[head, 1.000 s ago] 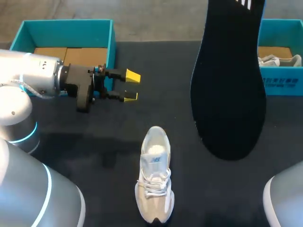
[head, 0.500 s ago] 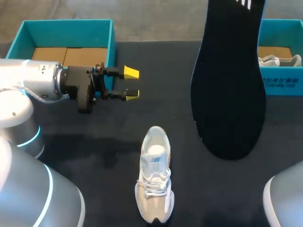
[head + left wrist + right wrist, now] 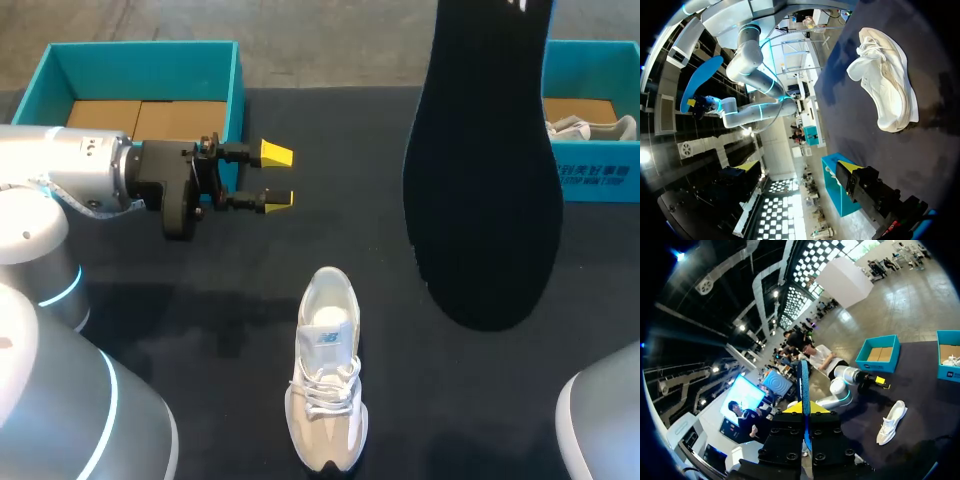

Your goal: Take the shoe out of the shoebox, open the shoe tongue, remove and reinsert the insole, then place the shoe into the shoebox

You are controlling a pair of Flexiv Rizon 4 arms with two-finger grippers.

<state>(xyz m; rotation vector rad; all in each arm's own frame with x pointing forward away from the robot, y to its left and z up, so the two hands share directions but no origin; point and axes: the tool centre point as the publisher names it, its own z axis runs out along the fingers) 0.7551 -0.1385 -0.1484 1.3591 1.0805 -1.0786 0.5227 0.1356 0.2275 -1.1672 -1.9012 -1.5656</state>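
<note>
Two teal boxes sit at the table's (image 3: pixel 200 300) far edge. The left box (image 3: pixel 140 70) holds only brown cardboard on its floor. The right box (image 3: pixel 600 150) holds a pale second shoe (image 3: pixel 590 127) lying on cardboard, and its front wall carries dark print.

The shoe (image 3: pixel 327 375) lies out on the dark table near the near edge, midway between the sides, with its toe toward the robot and its heel toward the far edge. It has a small logo on the tongue. Bare table lies all round it, well apart from both boxes.

The insole (image 3: pixel 485 170) is out of the shoe and hangs high over the right half of the table, black on the side the head view sees, with white stripes at its top end. In the right wrist view it runs edge-on, blue, between the right gripper's (image 3: pixel 805 410) fingers, which clamp it from both sides.

The left gripper (image 3: pixel 277 177) hangs just beside the left box's right front corner, its fingers wide apart with nothing between them, pointing toward the middle of the table.
</note>
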